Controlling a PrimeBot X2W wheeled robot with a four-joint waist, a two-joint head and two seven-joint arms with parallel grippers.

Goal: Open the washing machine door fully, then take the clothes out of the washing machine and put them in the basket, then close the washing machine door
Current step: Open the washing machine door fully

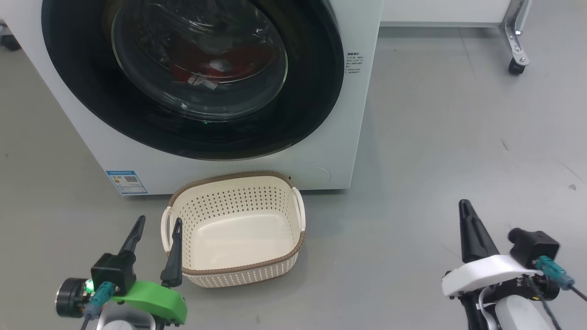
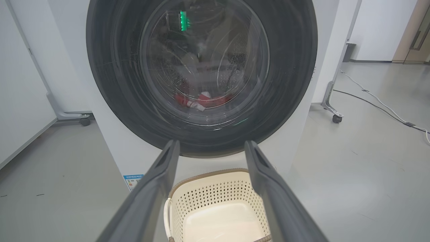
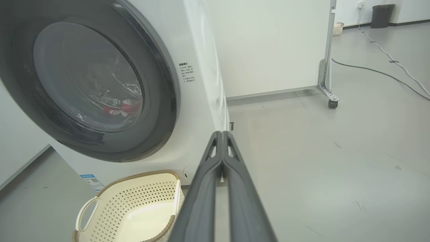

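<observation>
Right of the basket (image 1: 229,177), the right claw (image 1: 464,204) hovers, fingers pressed together.

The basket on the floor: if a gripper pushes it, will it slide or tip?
The basket is empty, perforated plastic, so probably light. On the smooth floor it would likely slide. It looks wide and low, so tipping seems unlikely.

Big white front-loading washing machine (image 1: 348,128), small blue sticker (image 1: 126,182). Round washing machine door (image 1: 91,105): glossy black frame, clear glass centre. Bright red fabric clothes (image 1: 211,64), white trim. Small cream plastic basket (image 1: 238,201): dotted perforated sides, brown woven-look rim, white handles. Grey floor (image 1: 458,137). Left claw (image 1: 158,221): black fingers, green mount. Right claw (image 1: 465,206): black fingers, white mount.
</observation>
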